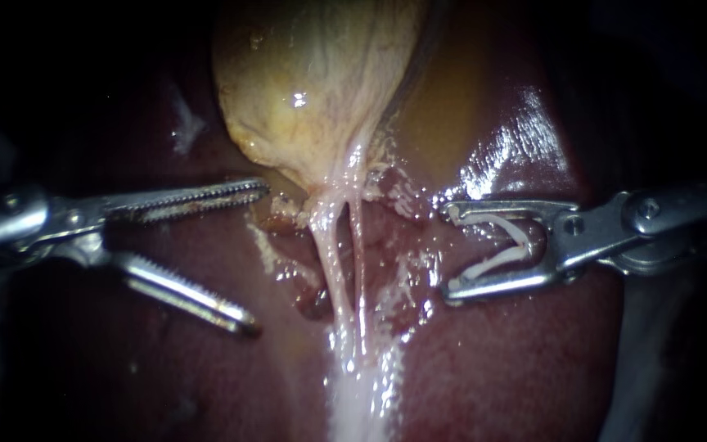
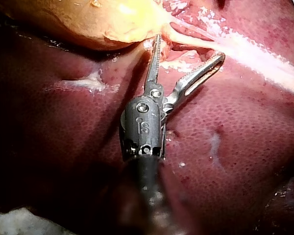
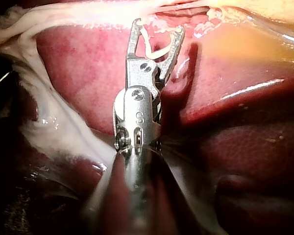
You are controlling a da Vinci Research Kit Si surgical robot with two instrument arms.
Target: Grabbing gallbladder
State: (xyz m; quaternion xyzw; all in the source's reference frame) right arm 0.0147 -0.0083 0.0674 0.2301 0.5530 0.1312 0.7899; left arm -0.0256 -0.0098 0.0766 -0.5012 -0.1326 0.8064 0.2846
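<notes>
The pale yellow gallbladder (image 1: pixel 312 90) lies at the top centre on the dark red liver (image 1: pixel 165 360). From its narrow end two thin whitish tubes (image 1: pixel 341 270) run down. My left instrument (image 1: pixel 257 258) comes in from the left with toothed jaws spread wide; the upper jaw's tip lies just beside the gallbladder's lower edge, and nothing is gripped. In the left wrist view that instrument (image 2: pixel 188 46) has one jaw against the gallbladder (image 2: pixel 112 24). My right instrument (image 1: pixel 449 250) stands right of the tubes, jaws open, with a white clip (image 1: pixel 501 245) seated between them, also seen in the right wrist view (image 3: pixel 157 30).
Raw, dissected tissue with glistening fluid (image 1: pixel 394 286) surrounds the tubes. White fatty tissue (image 3: pixel 44 117) runs beside the right instrument's shaft. The liver surface (image 2: pixel 225 147) spreads under both instruments.
</notes>
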